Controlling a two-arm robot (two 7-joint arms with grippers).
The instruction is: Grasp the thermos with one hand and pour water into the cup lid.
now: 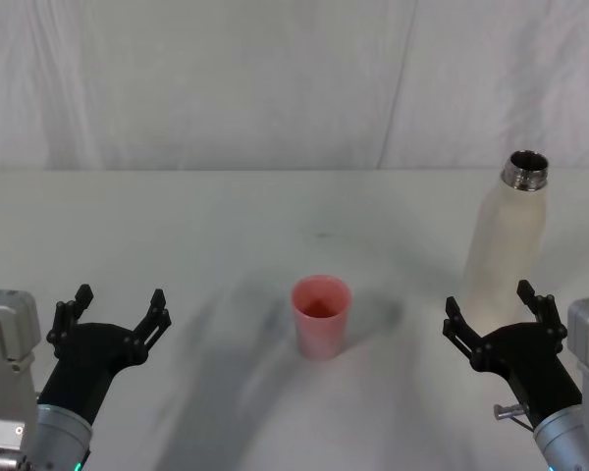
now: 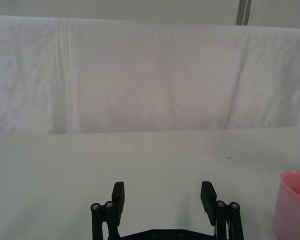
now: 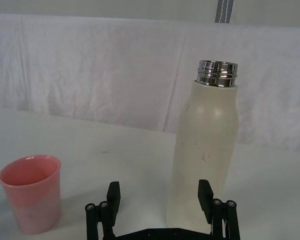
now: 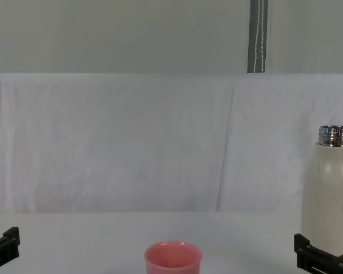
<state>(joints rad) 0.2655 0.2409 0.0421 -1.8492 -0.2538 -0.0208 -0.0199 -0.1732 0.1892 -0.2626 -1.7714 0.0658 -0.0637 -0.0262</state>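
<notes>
Tall cream-white cylindrical thermos w/ rounded shoulders and a shiny threaded steel neck (image 1: pixel 508 235) stands upright on the white table (image 1: pixel 226 226), far right side; long axis vertical, open uncapped mouth pointing straight up. That's why it sits stable and nothing spills: it must be tipped to pour.

Small round pink cup lid, matte, thick rim, sits mouth-up near table centre, well apart from the thermos and on its left. Upright and open, so it's ready to receive water. Inside looks empty, though I can't be sure.

Right gripper (image 1: pixel 495 309), black jaws on a grey block, hovers just in front of the thermos base, fingers spread wide, holding nothing. In the right wrist view the right gripper (image 3: pixel 159 195) has the bottle's lower body off to the right, behind its right finger and beyond the tips, not touching. Judgement: this is the pre-grasp approach; the spread looks about wide enough to pass round the body. The right arm is the nearer one, so prob. the one to grasp.

Left gripper (image 1: pixel 113 314) rests low on the left, also wide open and empty, well apart from the cup; looks parked.

Pour not yet begun.
</notes>
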